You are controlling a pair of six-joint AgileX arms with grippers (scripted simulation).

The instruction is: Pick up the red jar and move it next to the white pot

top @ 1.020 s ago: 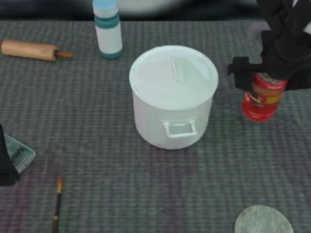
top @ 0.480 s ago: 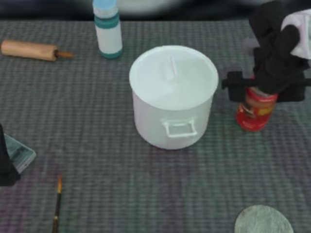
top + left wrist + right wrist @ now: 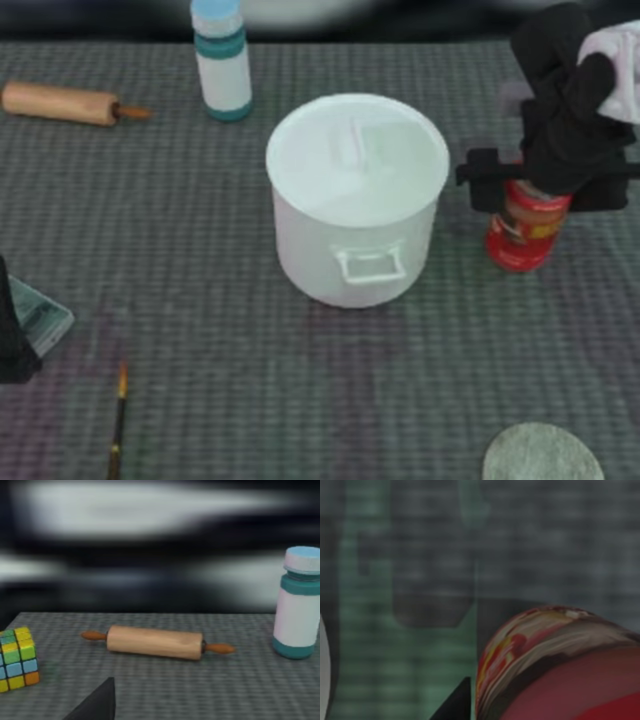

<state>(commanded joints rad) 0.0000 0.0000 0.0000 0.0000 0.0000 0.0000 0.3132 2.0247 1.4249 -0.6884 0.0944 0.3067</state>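
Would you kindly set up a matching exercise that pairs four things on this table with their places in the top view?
Things:
1. red jar
2. white pot
3. rolling pin
4. paintbrush

Places:
A. near the front edge, at the left
B. middle of the table
C. right of the pot, under the right end effector
D. far left, near the back edge

Pairs: 1-C, 2-B, 3-D, 4-A
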